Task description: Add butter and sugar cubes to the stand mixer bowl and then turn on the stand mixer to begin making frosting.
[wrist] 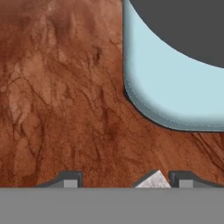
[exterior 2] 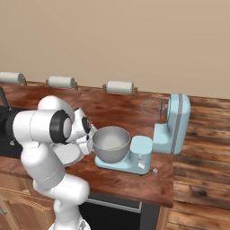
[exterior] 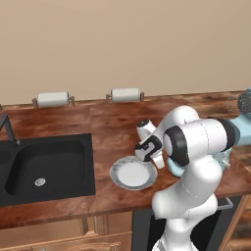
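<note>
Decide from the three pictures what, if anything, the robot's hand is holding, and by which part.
It is holding nothing. In the hand view the hand stands open over the counter, with a small white piece, perhaps a sugar cube, against one fingertip.

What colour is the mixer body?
Light blue. The stand mixer shows best in the right base view, its grey metal bowl on the base.
</note>
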